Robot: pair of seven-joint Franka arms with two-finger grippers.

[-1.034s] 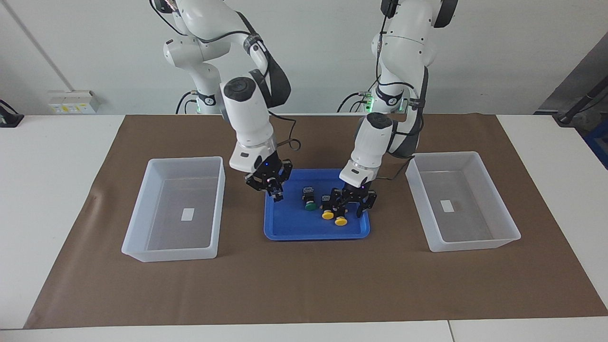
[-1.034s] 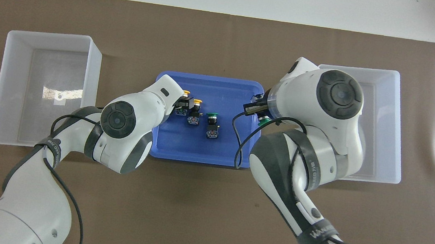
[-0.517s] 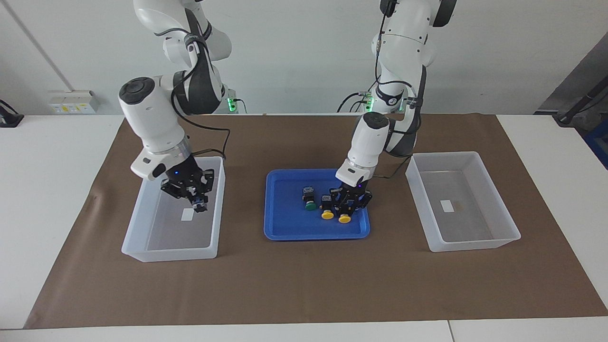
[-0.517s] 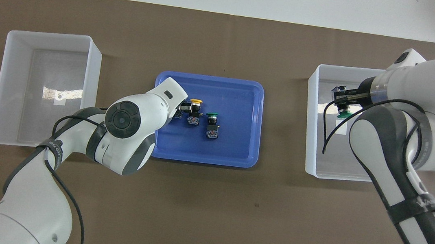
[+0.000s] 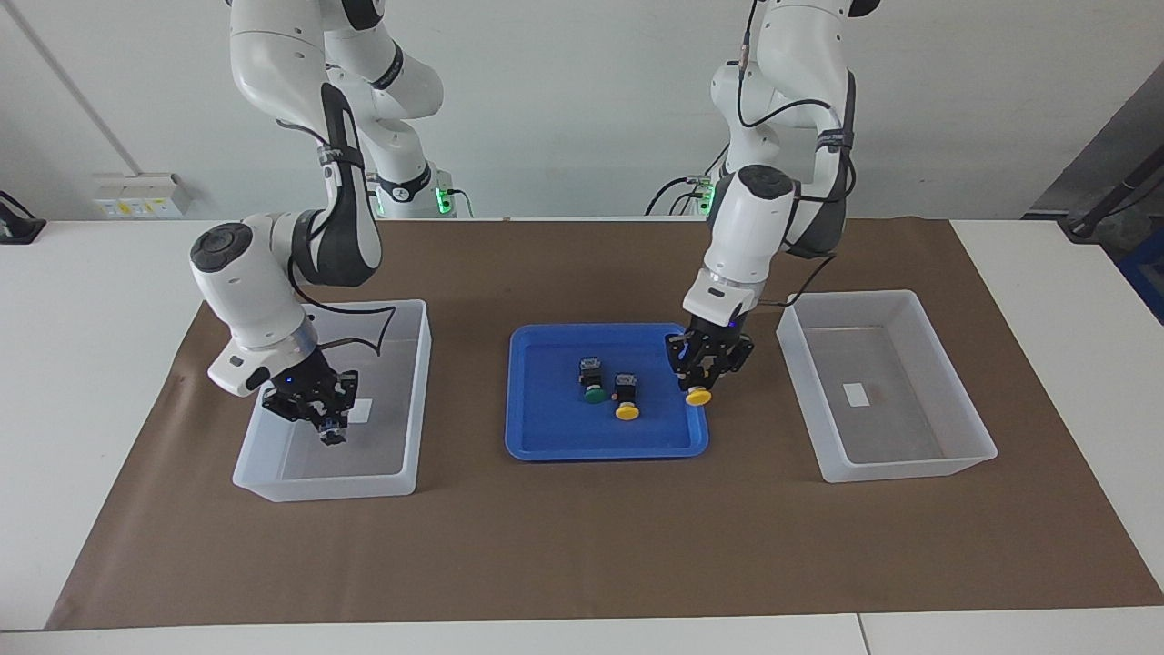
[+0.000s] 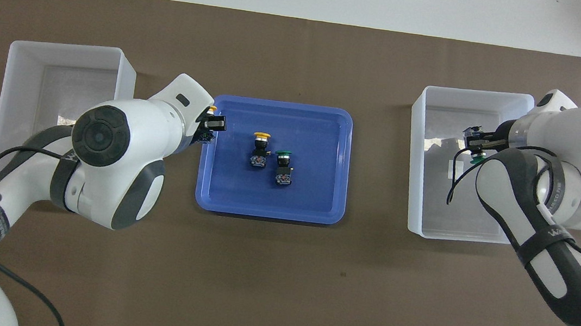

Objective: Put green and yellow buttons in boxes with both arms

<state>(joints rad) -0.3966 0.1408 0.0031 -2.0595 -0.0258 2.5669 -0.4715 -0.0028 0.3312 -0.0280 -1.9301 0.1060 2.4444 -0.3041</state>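
My right gripper (image 5: 320,420) is shut on a green button (image 6: 475,158) and holds it low inside the box (image 5: 414,391) at the right arm's end; that box also shows in the overhead view (image 6: 415,166). My left gripper (image 5: 706,371) is shut on a yellow button (image 5: 697,396) and holds it over the edge of the blue tray (image 5: 546,449) toward the left arm's end. The gripper also shows in the overhead view (image 6: 212,122). A green button (image 5: 594,383) and a yellow button (image 5: 627,401) lie side by side in the tray. The other box (image 5: 909,468) holds only its white label.
A brown mat (image 5: 582,546) covers the table under the tray and both boxes. The tray sits midway between the boxes. The white tabletop (image 5: 91,300) shows around the mat.
My right gripper has carried the green button from the tray into its box and lowered it. My left gripper has closed on a yellow button and lifted it toward the left arm's end.
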